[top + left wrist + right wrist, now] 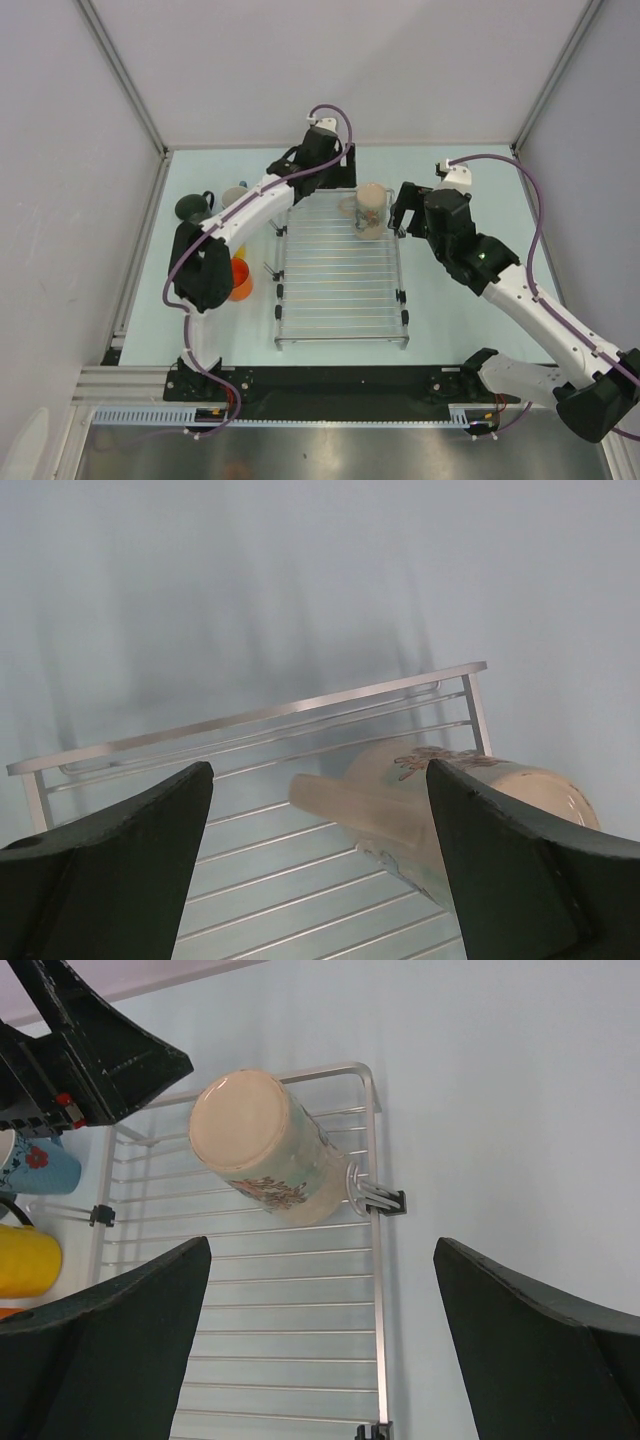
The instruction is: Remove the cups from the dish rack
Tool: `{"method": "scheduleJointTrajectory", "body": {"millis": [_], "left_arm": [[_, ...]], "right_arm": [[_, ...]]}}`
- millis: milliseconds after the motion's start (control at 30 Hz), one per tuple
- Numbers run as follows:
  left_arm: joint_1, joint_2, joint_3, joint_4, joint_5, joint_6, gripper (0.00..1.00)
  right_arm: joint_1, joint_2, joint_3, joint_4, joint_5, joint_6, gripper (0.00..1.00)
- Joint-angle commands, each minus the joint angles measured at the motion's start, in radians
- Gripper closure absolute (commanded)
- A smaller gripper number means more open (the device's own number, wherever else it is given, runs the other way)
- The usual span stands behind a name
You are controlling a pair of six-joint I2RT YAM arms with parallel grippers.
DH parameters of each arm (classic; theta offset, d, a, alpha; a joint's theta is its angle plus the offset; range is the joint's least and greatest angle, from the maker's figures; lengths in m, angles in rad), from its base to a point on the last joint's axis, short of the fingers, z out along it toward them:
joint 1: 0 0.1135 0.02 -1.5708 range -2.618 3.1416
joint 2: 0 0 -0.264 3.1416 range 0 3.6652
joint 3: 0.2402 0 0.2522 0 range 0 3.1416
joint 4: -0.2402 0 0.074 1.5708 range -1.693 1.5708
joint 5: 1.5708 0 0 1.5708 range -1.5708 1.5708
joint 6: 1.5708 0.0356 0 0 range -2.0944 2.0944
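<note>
The silver wire dish rack [340,290] lies in the middle of the table. A tall beige mug [370,208] with a flower print stands at the rack's far right corner, and also shows in the left wrist view [440,790] and the right wrist view [265,1150]. My left gripper [343,168] is open and empty just above the rack's far edge, left of the mug. My right gripper [402,208] is open and empty just right of the mug. The dark grey mug [192,207], blue mug [235,196] and orange mug [241,278] stand left of the rack.
In the right wrist view the blue mug [35,1160] and a yellow mug [25,1260] stand left of the rack [290,1320]. The left arm's black gripper [90,1040] hangs over the rack's far left. White walls enclose the table on three sides.
</note>
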Motion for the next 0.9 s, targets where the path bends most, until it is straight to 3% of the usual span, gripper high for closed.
{"method": "scheduleJointTrajectory", "body": {"millis": [0, 400, 867], "left_arm": [[-0.066, -0.045, 0.018, -0.041, -0.019, -0.01, 0.07], [-0.164, 0.015, 0.202, -0.236, -0.146, -0.031, 0.02], [-0.231, 0.122, 0.363, -0.413, -0.151, -0.074, 0.02]], "right_arm": [[-0.003, -0.018, 0.002, 0.022, 0.019, 0.012, 0.0], [-0.002, -0.03, -0.018, 0.02, 0.01, 0.03, 0.0], [-0.002, -0.068, -0.01, 0.008, 0.002, 0.047, 0.0]]}}
